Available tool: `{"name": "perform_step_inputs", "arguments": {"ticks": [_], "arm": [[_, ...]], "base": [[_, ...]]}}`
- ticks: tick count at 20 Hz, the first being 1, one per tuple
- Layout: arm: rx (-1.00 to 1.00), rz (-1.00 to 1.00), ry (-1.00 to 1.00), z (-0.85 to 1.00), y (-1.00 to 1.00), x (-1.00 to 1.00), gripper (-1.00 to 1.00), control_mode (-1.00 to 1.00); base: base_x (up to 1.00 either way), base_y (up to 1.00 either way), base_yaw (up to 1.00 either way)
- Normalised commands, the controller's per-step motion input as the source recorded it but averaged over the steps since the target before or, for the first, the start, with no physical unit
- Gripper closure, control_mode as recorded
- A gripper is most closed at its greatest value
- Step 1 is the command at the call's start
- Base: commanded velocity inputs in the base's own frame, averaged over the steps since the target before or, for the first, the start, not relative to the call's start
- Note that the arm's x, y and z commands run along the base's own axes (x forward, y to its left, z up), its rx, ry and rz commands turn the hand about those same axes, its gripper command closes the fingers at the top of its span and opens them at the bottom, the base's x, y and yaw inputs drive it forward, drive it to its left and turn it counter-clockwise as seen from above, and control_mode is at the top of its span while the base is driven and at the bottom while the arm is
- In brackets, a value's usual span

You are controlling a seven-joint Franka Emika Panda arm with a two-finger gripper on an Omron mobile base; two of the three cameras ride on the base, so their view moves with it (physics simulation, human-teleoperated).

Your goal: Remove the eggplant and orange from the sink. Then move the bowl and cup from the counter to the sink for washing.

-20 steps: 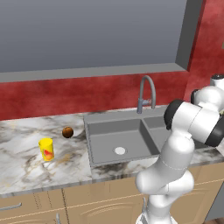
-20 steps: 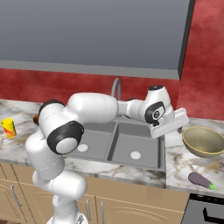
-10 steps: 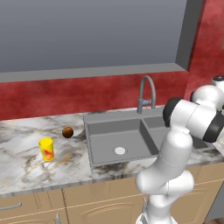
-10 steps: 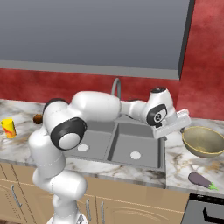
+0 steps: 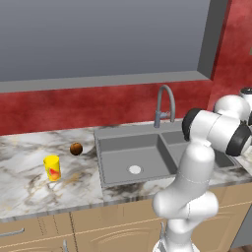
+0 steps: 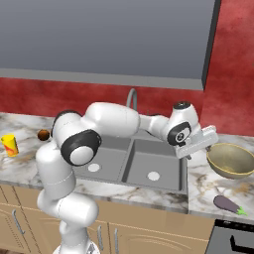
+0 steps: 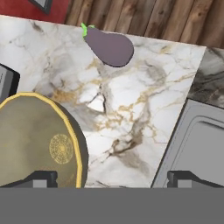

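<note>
Our gripper (image 6: 202,140) hangs spread wide and empty over the counter (image 7: 131,109) between sink (image 6: 124,163) and bowl (image 6: 230,159); the bowl sits just right of the fingers, rim closest.

A dark red wall (image 5: 74,106) runs behind a marble counter (image 5: 29,182) with grey and tan veins. Above hangs a wide grey panel (image 5: 98,39). Below the counter stand light wood cabinets (image 5: 98,231) with metal handles. A dark stove edge (image 6: 233,238) sits at near right.
</note>
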Motion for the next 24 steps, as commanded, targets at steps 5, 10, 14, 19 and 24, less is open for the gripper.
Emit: {"name": "perform_step_inputs", "arguments": {"ticks": [5, 10, 14, 19, 24], "arm": [[0.0, 0.0, -0.01, -0.13, -0.09, 0.12, -1.0, -1.0], [0.0, 0.0, 0.0, -0.12, -0.11, 0.12, -1.0, -1.0], [0.0, 0.0, 0.0, -0.09, -0.13, 0.12, -1.0, -1.0], [0.0, 0.0, 0.0, -0.09, -0.14, 0.12, -1.0, -1.0], [0.0, 0.0, 0.0, -0.09, -0.14, 0.12, -1.0, -1.0]], "base": [[0.0, 0.0, 0.0], [0.0, 0.0, 0.0], [0.0, 0.0, 0.0], [0.0, 0.0, 0.0], [0.0, 0.0, 0.0]]}}
